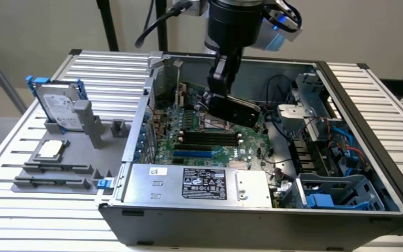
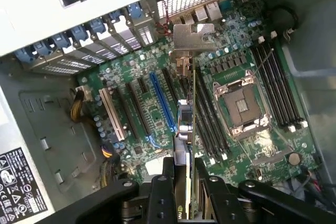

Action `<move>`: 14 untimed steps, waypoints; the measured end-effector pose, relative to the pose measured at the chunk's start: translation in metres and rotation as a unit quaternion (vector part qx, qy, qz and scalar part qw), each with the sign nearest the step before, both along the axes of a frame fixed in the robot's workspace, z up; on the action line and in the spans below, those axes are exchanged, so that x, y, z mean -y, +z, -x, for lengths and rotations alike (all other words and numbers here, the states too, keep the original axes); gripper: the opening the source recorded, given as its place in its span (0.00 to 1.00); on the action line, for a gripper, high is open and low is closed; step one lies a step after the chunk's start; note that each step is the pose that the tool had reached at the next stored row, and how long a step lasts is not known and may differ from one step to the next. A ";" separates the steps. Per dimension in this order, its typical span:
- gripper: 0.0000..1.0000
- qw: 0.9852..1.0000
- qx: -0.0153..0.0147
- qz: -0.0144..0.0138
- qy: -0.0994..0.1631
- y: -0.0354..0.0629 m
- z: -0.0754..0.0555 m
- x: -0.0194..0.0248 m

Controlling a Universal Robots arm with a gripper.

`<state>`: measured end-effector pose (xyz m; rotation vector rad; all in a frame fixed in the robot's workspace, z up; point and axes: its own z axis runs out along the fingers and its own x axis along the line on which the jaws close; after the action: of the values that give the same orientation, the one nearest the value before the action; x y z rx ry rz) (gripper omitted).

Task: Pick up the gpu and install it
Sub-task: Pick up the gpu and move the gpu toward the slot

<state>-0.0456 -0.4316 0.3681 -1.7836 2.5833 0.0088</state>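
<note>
The pincer point(image 1: 222, 100) is clamped on the gpu point(image 1: 238, 111), one finger on each flat face of the card. It holds the card tilted inside the open computer case point(image 1: 369, 131), over the upper part of the motherboard point(image 1: 209, 142). In the wrist view the gpu point(image 2: 184, 124) is seen edge-on, running out from between the black fingers point(image 2: 160, 184) with its silver bracket point(image 2: 191, 38) at the far end. There the card hangs over the board between the long blue slot point(image 2: 163, 103) and the processor socket point(image 2: 242, 106).

In the exterior view, the power supply point(image 1: 194, 186) with its black label lies at six o'clock from the pincer. A blue-grey drive cage point(image 1: 335, 191) sits at four o'clock. At nine o'clock, outside the case on the slatted counter point(image 1: 40, 220), a hard drive point(image 1: 58, 107) in a blue frame stands upright. A grey stand point(image 1: 54, 176) at eight o'clock carries a processor chip point(image 1: 51, 149).
</note>
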 end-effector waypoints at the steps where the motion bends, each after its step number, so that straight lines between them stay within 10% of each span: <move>1: 0.26 1.000 0.000 0.000 0.009 -0.0007 0.000 0.0000; 7: 0.26 0.998 0.000 0.000 0.063 -0.0055 0.000 0.0000; 14: 0.26 0.992 0.000 0.000 0.127 -0.0102 0.000 0.0000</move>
<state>-0.0456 -0.4316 0.3579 -2.0972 2.3366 0.0083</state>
